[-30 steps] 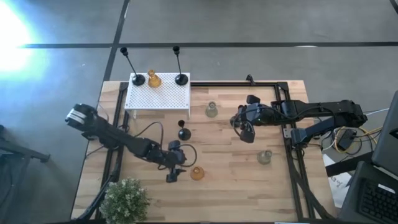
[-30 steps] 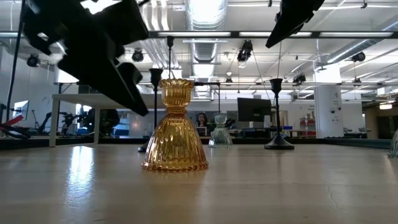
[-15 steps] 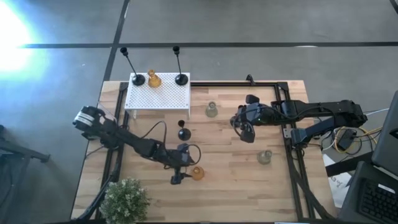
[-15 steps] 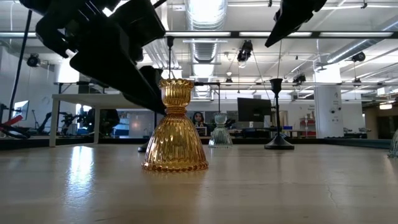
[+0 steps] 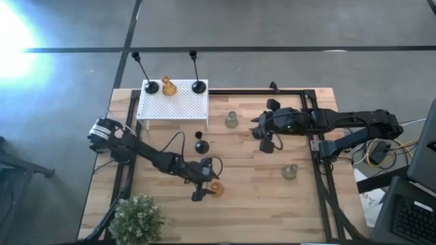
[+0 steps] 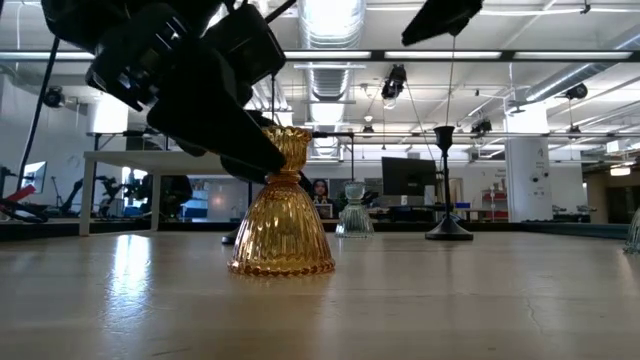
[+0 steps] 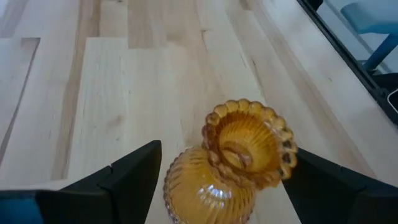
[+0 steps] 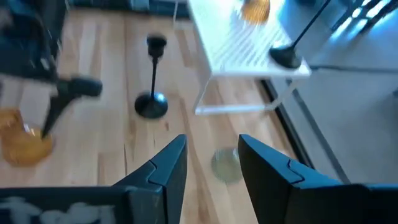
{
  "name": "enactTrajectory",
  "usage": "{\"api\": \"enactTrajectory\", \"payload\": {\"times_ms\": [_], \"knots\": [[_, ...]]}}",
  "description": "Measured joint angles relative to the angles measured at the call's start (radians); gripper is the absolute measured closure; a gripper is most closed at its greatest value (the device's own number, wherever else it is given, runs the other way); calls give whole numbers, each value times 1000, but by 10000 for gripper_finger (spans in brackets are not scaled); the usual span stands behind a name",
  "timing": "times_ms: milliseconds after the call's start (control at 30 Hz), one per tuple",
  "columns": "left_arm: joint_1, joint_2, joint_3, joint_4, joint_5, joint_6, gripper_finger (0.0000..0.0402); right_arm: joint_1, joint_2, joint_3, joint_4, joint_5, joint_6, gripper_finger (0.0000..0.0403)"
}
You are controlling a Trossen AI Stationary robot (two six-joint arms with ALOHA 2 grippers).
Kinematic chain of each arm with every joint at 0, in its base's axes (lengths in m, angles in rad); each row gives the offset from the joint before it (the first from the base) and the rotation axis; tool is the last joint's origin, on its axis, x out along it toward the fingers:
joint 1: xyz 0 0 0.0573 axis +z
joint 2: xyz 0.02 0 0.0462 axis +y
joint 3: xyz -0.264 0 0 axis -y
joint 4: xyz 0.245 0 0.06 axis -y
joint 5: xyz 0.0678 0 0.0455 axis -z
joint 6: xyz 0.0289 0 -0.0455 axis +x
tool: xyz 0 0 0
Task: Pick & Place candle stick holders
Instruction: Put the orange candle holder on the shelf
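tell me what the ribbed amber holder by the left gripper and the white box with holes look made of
Ribbed amber candle holder: probably pressed glass, translucent and glossy, with a scalloped rim that glints and light showing through it. White perforated box: likely painted sheet metal or plastic, matte, with a regular grid of holes; the look leaves that open.

Room was a big open lab: grey concrete floor (image 5: 286, 24) with dark lines, exposed ducting (image 6: 330, 75) and strip lights overhead, desks with monitors (image 6: 405, 178) behind the light wooden table (image 5: 248, 204).
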Motion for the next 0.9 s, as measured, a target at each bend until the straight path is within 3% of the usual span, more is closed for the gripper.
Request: {"api": "enactTrajectory", "payload": {"times_ms": [167, 533, 900], "knots": [[7, 28, 0, 44, 34, 0, 87, 3, -106, -63, 94, 0, 31, 268], [20, 78, -7, 151, 32, 42, 90, 10, -486, -447, 321, 98, 19, 270], [41, 119, -7, 193, 23, 32, 169, 10, -793, -576, 366, 103, -37, 263]]}}
